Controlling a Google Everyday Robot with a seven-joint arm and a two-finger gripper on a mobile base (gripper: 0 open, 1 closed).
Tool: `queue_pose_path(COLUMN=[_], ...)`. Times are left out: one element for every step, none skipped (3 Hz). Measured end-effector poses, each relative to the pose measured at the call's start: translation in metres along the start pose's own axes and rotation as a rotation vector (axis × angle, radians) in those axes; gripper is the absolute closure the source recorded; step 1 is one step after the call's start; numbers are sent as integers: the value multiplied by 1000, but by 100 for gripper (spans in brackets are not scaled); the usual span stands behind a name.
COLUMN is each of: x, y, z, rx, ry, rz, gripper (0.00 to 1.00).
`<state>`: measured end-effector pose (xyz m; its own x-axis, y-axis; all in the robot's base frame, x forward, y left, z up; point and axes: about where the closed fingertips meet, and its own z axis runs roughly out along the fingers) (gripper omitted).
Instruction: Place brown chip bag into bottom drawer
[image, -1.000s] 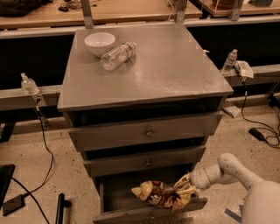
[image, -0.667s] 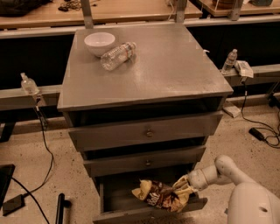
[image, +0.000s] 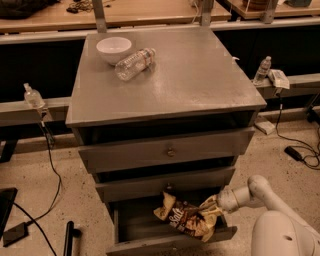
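Observation:
The brown chip bag lies tilted in the open bottom drawer, its cream-yellow ends at the upper left and lower right. My gripper reaches in from the right, over the drawer's right side, and touches the bag's right end. The white arm runs from the gripper down to the frame's lower right corner. The drawer is pulled out at the foot of the grey cabinet, below the two knobbed drawers.
A white bowl and a clear plastic bottle rest on the cabinet top. Middle drawer overhangs the open one. Cables run on the floor left and right; a black object stands at the lower left.
The bag has tilted a little more upright inside the drawer, and the arm has drawn in closer to the cabinet with it.

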<state>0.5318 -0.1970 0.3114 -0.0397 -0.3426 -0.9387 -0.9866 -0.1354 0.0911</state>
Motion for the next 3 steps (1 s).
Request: queue_pose_path(x=[-19,-47,-59], y=[-12,-22,-25], z=[-9,-11,-9], rx=[7,-42,-75], ry=[6,73,99], rz=[-38,-105,-143], gripper=[98,100,100])
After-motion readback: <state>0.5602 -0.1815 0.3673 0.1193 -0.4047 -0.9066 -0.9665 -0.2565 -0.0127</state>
